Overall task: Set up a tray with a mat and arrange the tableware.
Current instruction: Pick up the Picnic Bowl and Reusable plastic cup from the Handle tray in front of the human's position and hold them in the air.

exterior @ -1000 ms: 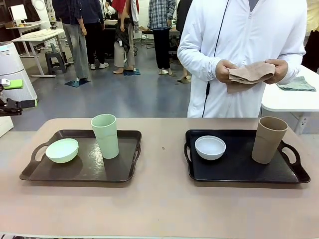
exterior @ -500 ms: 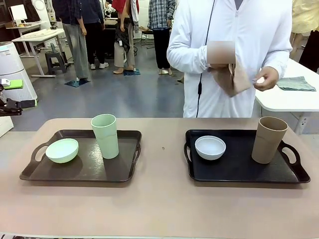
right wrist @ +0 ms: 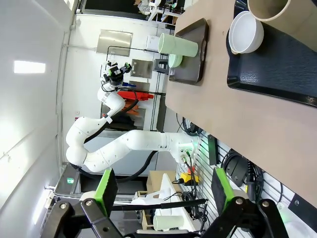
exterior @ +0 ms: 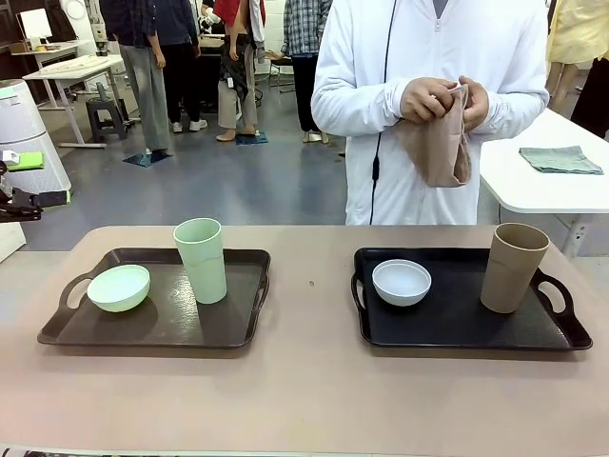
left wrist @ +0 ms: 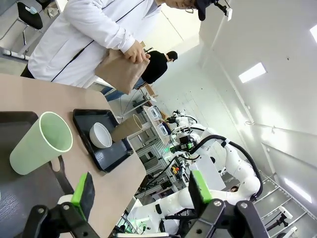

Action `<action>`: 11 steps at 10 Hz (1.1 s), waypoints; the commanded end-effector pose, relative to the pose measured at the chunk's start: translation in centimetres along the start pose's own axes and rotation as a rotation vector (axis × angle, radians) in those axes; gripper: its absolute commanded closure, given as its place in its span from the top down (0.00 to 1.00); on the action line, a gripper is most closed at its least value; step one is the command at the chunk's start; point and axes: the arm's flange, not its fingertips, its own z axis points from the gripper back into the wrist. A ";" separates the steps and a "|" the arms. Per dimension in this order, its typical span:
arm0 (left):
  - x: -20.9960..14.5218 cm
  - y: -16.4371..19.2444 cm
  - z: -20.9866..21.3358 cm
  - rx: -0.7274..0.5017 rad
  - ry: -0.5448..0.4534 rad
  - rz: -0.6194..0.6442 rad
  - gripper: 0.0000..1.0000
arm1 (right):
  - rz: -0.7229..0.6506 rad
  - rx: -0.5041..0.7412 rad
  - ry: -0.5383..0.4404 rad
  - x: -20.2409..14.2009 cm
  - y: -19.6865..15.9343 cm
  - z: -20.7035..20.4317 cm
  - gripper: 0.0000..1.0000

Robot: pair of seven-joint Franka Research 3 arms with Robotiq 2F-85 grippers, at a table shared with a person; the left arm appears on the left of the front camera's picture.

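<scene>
Currently, the table (exterior: pixel 304 400) is set with two trays well apart: a brown tray (exterior: pixel 162 328) at left, a black tray (exterior: pixel 447 324) at right. A tan mat (exterior: pixel 440 148) is held up in the person's hands (exterior: pixel 442 95), not yet laid. A green cup (exterior: pixel 201 259) and green bowl (exterior: pixel 119 288) are stood on the brown tray, a brown cup (exterior: pixel 513 268) and pale bowl (exterior: pixel 401 282) on the black. The left gripper (left wrist: pixel 141 186) and right gripper (right wrist: pixel 163 184) are spread open, empty. Arguably a tray should be cleared first, so the mat can be spread flat.

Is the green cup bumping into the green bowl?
Apart. In the front view, a strip of the dark tray shows between the mint green cup and the mint green bowl, so they stand side by side without touching.
</scene>
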 end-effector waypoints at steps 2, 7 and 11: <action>2.3 -2.9 -2.1 0.130 0.074 -0.040 1.00 | 0.218 -0.020 -0.017 3.7 2.7 1.7 1.00; 6.0 -16.4 -14.7 0.694 0.327 -0.445 1.00 | 0.895 -0.549 0.248 8.5 1.9 1.9 1.00; 5.9 -18.5 -16.5 0.653 0.309 -0.518 1.00 | 0.807 -0.501 0.303 9.1 3.0 1.7 1.00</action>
